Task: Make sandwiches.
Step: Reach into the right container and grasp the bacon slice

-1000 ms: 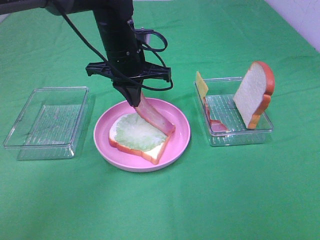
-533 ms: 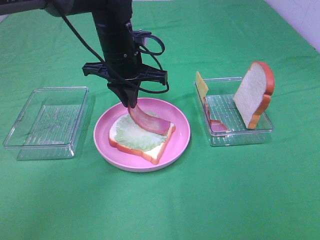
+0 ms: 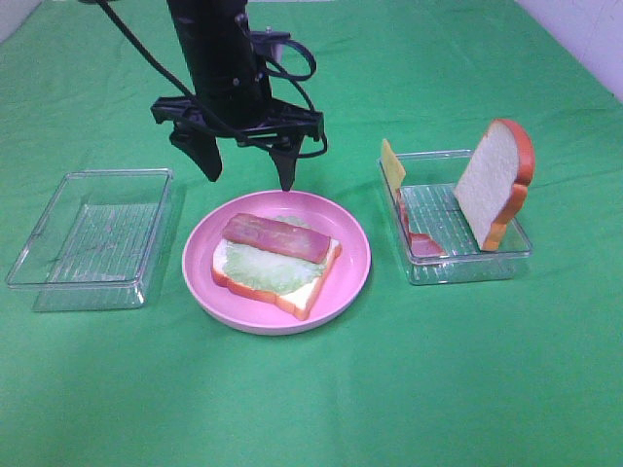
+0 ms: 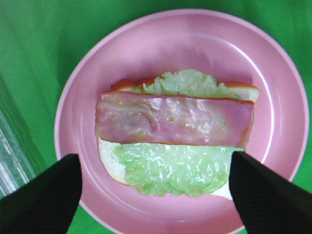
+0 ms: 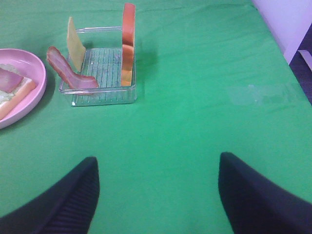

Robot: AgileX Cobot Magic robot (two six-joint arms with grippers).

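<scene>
The left gripper (image 3: 251, 177) is hovering just above the far edge of the plate (image 3: 352, 261), its fingers (image 3: 208, 158) standing wide apart and gripping nothing. The half-built sandwich (image 3: 275, 265) is resting on the plate. Its bread (image 3: 304, 296) is lying flat at the bottom, lettuce (image 3: 261, 269) is covering the bread, and a ham strip (image 3: 277, 237) is lying flat across the lettuce, free of the gripper.

The right tray (image 3: 469, 269) is sitting near the plate. A second slice (image 3: 494, 183) is standing on edge in its far end, tilted. Cheese (image 3: 392, 165) is standing upright at the end nearer the plate, with bacon (image 3: 413, 232) leaning just beside it. The left tray (image 3: 58, 284) is sitting on the plate's other side.

The right gripper (image 5: 158, 200) is hanging over bare green cloth (image 3: 438, 379), well apart from the right tray, with its fingers (image 5: 58, 204) spread and nothing between them.
</scene>
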